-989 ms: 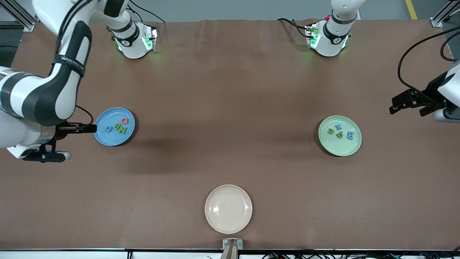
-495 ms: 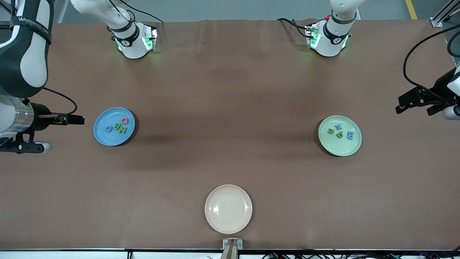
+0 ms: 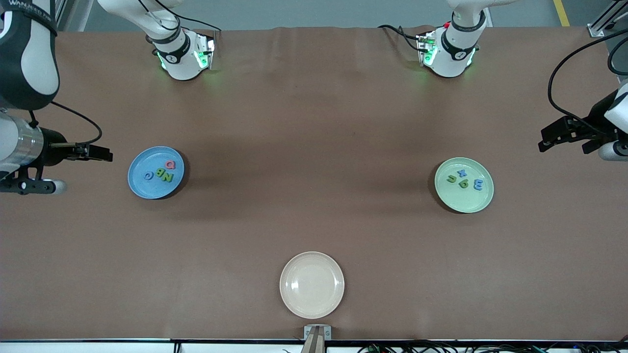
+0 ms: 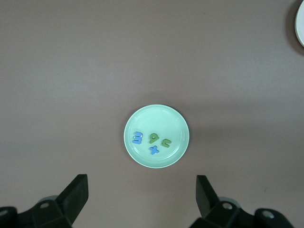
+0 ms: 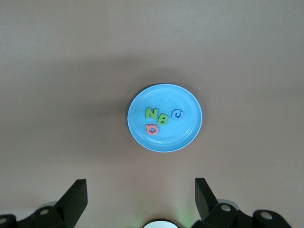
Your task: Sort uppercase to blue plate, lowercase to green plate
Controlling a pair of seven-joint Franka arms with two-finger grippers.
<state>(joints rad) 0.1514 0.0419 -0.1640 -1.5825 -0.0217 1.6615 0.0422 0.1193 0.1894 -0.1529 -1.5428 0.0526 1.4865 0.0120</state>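
The blue plate (image 3: 142,189) (image 5: 187,135) lies toward the right arm's end of the table. On it are the uppercase letters: pink Q (image 3: 170,164), green N (image 3: 168,177), green B (image 3: 160,173) and blue G (image 3: 148,174). The green plate (image 3: 466,203) (image 4: 178,123) lies toward the left arm's end and carries the lowercase letters: blue x (image 3: 461,173), green u (image 3: 451,179), green q (image 3: 463,184) and blue m (image 3: 478,184). My right gripper (image 3: 100,153) (image 5: 141,192) hangs open and empty beside the blue plate. My left gripper (image 3: 552,133) (image 4: 141,190) hangs open and empty beside the green plate.
A cream-white plate (image 3: 312,285) with nothing on it sits near the table's front edge, midway between the two ends. Both arm bases (image 3: 184,54) (image 3: 449,49) stand along the back edge. A cable (image 3: 564,78) loops above the left gripper.
My right gripper has drawn back from the blue plate's rim toward the right arm's end of the table. The left gripper has shifted slightly. The letters and plates have not moved.
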